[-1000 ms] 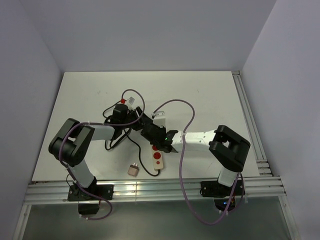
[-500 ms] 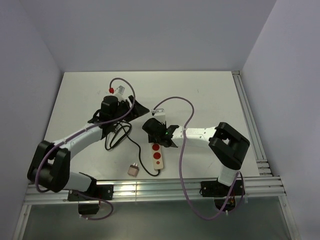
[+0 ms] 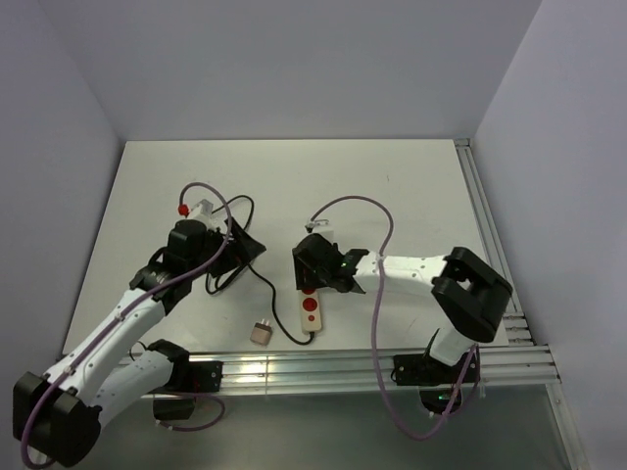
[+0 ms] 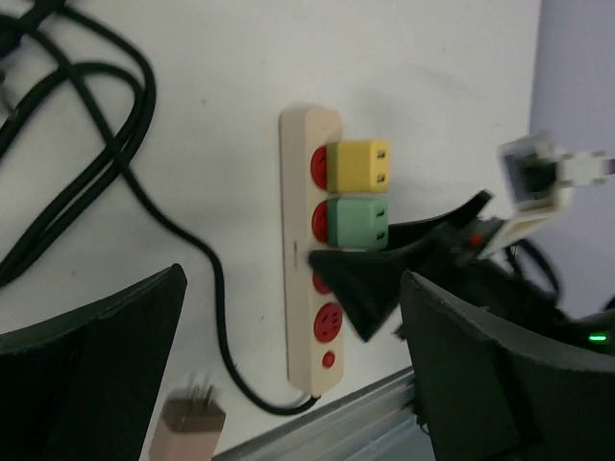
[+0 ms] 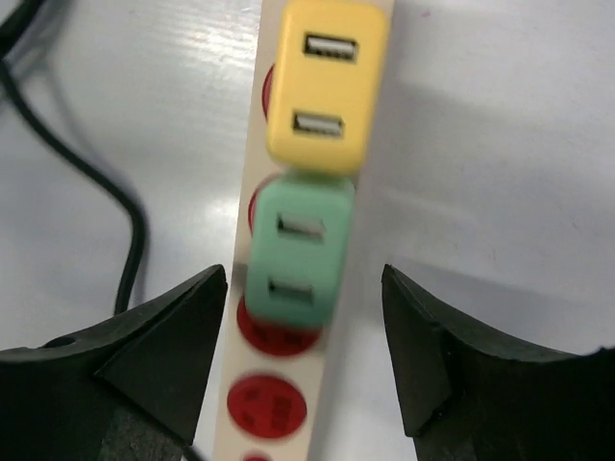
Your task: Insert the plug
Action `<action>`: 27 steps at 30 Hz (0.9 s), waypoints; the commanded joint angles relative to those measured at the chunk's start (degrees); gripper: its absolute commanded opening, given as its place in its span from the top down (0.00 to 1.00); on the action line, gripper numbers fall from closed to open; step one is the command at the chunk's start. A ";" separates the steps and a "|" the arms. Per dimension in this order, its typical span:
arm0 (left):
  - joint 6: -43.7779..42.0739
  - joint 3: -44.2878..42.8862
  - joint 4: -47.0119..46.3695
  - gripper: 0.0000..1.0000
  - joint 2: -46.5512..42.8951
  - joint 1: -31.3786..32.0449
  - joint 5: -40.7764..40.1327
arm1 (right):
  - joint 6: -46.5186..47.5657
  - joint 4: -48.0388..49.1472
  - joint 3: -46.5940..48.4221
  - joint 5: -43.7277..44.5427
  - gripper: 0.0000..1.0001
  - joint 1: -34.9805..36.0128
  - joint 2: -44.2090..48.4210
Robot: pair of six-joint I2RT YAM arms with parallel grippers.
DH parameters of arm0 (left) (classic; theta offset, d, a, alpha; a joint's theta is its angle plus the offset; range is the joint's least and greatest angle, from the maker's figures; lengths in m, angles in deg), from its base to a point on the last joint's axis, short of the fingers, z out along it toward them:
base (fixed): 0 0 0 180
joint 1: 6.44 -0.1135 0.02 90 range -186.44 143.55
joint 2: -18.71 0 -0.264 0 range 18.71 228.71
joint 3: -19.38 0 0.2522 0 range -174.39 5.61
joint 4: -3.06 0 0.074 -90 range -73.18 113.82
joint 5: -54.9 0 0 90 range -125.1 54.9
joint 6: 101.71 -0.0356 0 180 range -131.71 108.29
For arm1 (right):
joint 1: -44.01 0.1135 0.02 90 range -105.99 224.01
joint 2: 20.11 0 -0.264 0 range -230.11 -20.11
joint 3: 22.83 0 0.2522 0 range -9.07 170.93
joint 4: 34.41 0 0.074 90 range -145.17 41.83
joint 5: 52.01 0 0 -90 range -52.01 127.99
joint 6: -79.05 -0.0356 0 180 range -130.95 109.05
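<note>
My right hand [image 3: 315, 266] hangs low over the strip [image 4: 294, 202], its fingers [image 5: 159, 360] parted to either side of the green plug [image 5: 293, 254] with a gap on each side, gripping nothing. The green plug sits in the strip's second socket, right beside the yellow plug [image 5: 322, 86], which has the end socket farthest from the cord. Seen from my left wrist, one black finger of the right hand covers the third socket. My left hand [image 3: 243, 245] is spread wide and empty, well apart to the left, over loops of black cable [image 4: 125, 163]. A tan plug [image 4: 190, 423] lies loose on the white surface [image 4: 423, 67] near the strip's cord end. The strip is a long cream plastic bar with round red sockets. Both seated plugs are boxy with rounded corners, and each has two slots on top.
</note>
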 commanded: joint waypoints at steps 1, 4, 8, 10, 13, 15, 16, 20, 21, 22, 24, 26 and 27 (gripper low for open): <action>3.91 2.33 9.08 0.01 -5.03 2.92 -2.69 | 0.56 -1.54 -2.50 -1.38 0.27 0.30 9.54; 8.65 4.62 10.75 0.00 -7.15 9.58 -5.85 | -0.24 -3.47 -4.70 -2.96 0.24 0.48 18.23; 18.83 7.79 11.81 0.01 -8.21 20.84 -12.17 | -1.11 -8.21 -6.11 -2.97 0.18 0.57 29.22; 21.57 8.23 13.12 0.01 -6.82 27.35 -17.34 | -0.85 -10.15 -6.11 -2.26 0.18 0.57 34.06; 26.75 8.23 14.79 0.01 -1.99 34.12 -23.06 | -0.15 -12.96 -6.28 -2.35 0.18 0.48 38.02; 29.30 7.53 16.46 0.01 3.28 39.37 -26.32 | -0.06 -13.06 -6.98 -2.78 0.18 0.48 39.61; 30.36 7.00 17.08 0.00 5.21 41.15 -28.25 | -0.15 -13.06 -7.42 -3.05 0.18 0.48 39.88; 35.11 3.66 20.95 0.01 13.92 46.70 -34.94 | -0.76 -11.92 -9.62 -4.10 0.19 0.39 40.49; 35.55 3.22 21.65 0.01 16.20 47.23 -35.39 | -0.85 -11.83 -10.32 -4.19 0.19 0.39 40.58; 36.08 2.61 22.18 0.01 16.92 48.10 -35.83 | -0.94 -11.74 -10.68 -4.37 0.19 0.48 40.84; 37.57 2.34 23.14 0.01 17.80 48.81 -36.79 | -0.94 -12.00 -11.55 -4.19 0.19 0.39 41.54; 37.67 2.16 23.33 0.01 16.49 48.99 -37.93 | -0.85 -12.00 -12.43 -3.93 0.19 0.39 42.33; 37.93 2.08 24.20 0.00 15.61 49.42 -38.64 | -0.85 -11.92 -12.61 -3.93 0.19 0.30 42.51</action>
